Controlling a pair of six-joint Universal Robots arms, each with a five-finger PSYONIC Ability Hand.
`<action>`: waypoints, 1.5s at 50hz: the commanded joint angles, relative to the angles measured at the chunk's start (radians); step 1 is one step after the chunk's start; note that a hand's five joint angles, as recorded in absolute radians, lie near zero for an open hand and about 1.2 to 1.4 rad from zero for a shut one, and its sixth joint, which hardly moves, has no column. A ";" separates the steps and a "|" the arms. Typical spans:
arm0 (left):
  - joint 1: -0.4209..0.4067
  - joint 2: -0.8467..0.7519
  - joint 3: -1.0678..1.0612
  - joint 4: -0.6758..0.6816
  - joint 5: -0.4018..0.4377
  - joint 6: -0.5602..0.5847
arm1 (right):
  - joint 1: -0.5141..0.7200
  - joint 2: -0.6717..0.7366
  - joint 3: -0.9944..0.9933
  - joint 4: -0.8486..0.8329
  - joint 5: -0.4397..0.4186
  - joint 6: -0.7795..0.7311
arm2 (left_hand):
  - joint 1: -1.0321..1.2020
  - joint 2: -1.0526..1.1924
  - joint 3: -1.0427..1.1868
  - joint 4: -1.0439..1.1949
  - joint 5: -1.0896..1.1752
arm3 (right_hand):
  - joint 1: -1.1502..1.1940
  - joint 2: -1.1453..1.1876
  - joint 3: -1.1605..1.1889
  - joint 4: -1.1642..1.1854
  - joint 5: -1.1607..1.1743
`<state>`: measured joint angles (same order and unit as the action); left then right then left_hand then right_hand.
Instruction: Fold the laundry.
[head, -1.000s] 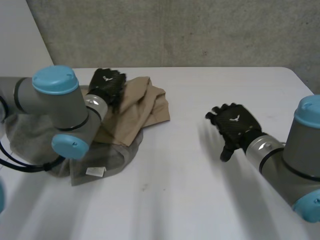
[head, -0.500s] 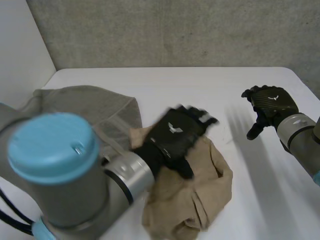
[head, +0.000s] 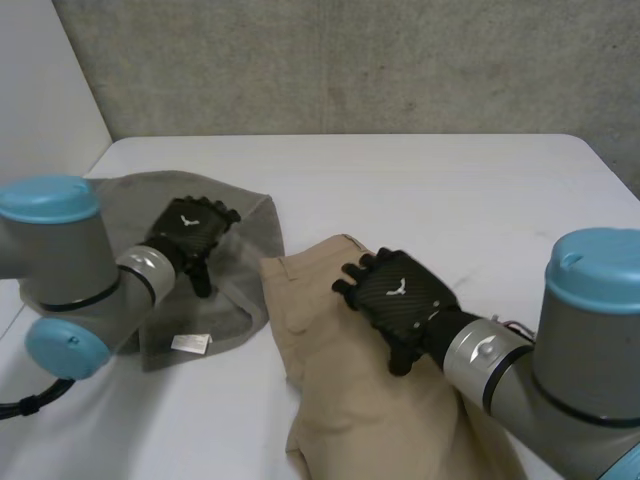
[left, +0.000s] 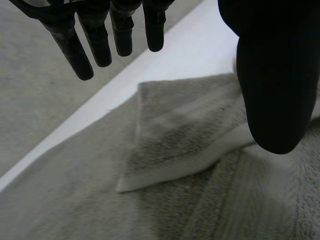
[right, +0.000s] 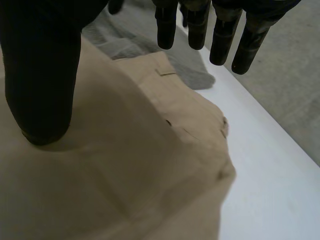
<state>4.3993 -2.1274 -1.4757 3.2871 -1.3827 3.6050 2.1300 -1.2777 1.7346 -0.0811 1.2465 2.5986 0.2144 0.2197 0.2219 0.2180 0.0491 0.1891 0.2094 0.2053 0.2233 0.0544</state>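
The right hand (head: 398, 297), fingers straight, lies over the tan trousers (head: 340, 400); their waistband sits just ahead, their length running back toward the robot. The left hand (head: 190, 232) hovers slack-fingered over the grey towel (head: 235, 300).

White table (head: 430, 180): grey towel (head: 245, 235), tan trousers (head: 340, 390)

**Two cloths side by side on a surface**

A towel (head: 240, 260) lies at the left of the surface (head: 430, 190), with the left hand (head: 190, 232) above its middle. Just beside it, to the right and nearer the front edge, lie the trousers (head: 340, 400), with the right hand (head: 395, 297) over their far part. A wall (head: 350, 60) stands behind the surface.
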 joint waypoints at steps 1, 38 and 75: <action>-0.021 -0.062 0.026 -0.003 0.056 0.011 | 0.036 0.075 0.013 -0.008 0.014 -0.078 | 0.131 0.126 0.124 0.127 0.122 | -0.015 -0.035 -0.031 -0.049 -0.054; -0.049 -0.180 0.161 0.003 0.027 0.017 | -0.108 0.112 -0.064 -0.043 0.268 -0.103 | 1.182 1.177 1.174 1.178 1.173 | 1.207 1.187 1.191 1.173 1.167; 0.284 -0.066 0.312 0.149 -0.338 0.356 | -0.107 0.109 -0.067 -0.065 0.274 -0.074 | -0.039 -0.044 -0.047 -0.043 -0.048 | 0.119 0.099 0.103 0.085 0.079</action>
<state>4.7284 -2.2384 -1.1010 3.4441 -1.7066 3.9787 2.0224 -1.1675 1.6683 -0.1473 1.5203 2.5081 0.2154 0.2411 0.2466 0.2394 0.0606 0.3825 0.4384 0.4390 0.4361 0.2678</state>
